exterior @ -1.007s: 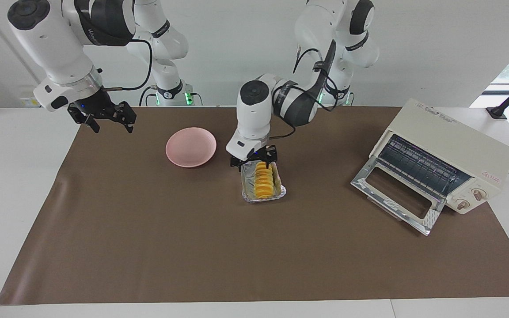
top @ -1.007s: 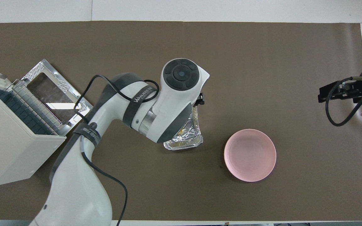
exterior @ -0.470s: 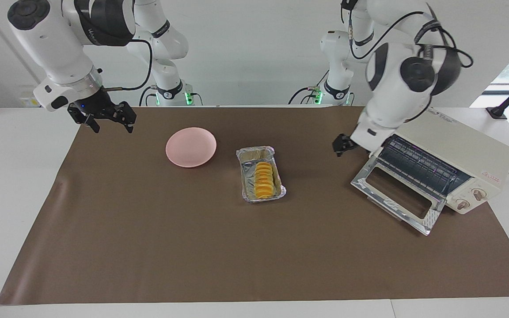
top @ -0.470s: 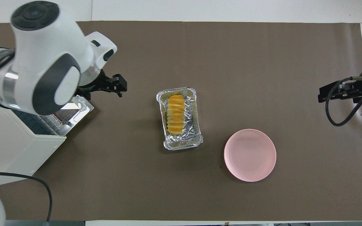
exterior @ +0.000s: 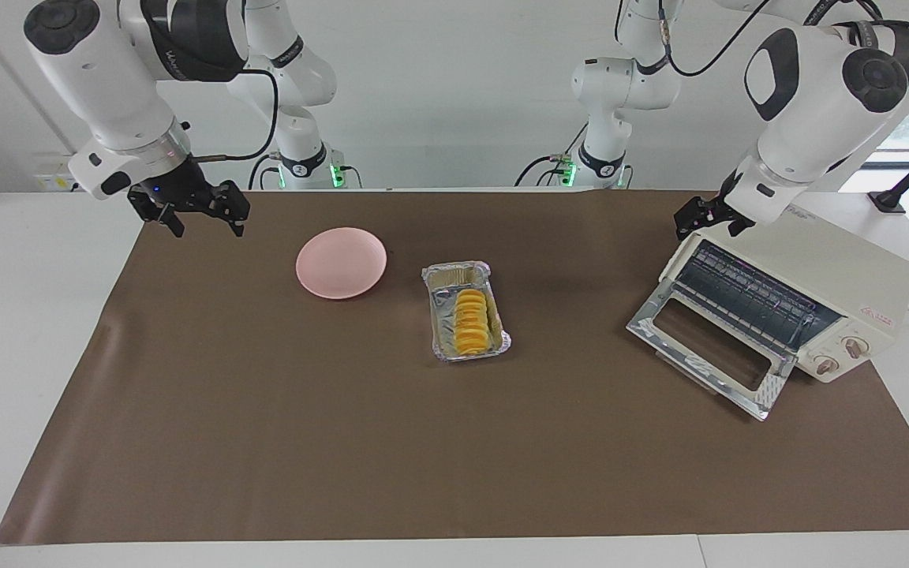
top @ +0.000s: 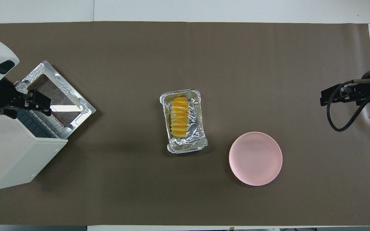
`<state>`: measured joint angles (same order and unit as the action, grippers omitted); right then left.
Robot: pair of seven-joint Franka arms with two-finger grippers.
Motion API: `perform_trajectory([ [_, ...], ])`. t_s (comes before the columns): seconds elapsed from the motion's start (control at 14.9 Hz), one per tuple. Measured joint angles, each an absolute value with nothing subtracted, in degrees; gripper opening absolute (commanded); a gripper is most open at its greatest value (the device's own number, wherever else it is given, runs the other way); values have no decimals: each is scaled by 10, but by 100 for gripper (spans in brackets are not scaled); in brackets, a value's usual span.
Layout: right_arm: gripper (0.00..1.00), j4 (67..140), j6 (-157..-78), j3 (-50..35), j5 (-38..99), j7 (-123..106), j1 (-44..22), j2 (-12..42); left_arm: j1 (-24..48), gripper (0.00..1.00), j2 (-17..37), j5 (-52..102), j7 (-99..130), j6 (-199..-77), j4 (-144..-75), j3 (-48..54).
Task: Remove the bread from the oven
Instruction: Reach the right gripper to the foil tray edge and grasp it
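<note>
Nearest the robots, the right gripper point(exterior: 196, 213) hangs with fingers spread wide and empty over the mat's point(exterior: 281, 442) edge at the right arm's end, the arm starting to move. The left gripper point(exterior: 705, 218), also wide and empty, hangs over the oven's point(exterior: 817, 276) top corner at the left arm's end. The oven door point(exterior: 707, 355) lies folded down, at 7 o'clock from the body in the facing view. The plate point(exterior: 341, 262) sits mid-table. Farther out, the bread point(exterior: 470, 322) lies in the foil tray point(exterior: 454, 276), at 4 o'clock from the plate, well apart from the oven.
</note>
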<state>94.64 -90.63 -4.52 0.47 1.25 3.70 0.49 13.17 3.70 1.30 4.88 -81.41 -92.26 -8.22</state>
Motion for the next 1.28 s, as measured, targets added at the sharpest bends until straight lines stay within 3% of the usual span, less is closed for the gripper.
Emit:
perform_trajectory([
  [0.34, 100, 954, -961, -52, 5, 19, -28, 11, 129, 100, -8, 11, 47, -784, -956, -83],
  [0.54, 100, 960, -996, -54, 6, 67, -75, 43, 129, 100, -29, 11, 47, -789, -983, -83],
  [1.07, 100, 944, -1087, -55, 11, 175, -191, 143, 121, 100, -23, 11, 46, -832, -989, -79],
  [1.28, 100, 943, -1113, -55, 14, 208, -212, 170, 76, 100, -23, 10, 21, -830, -989, -30],
])
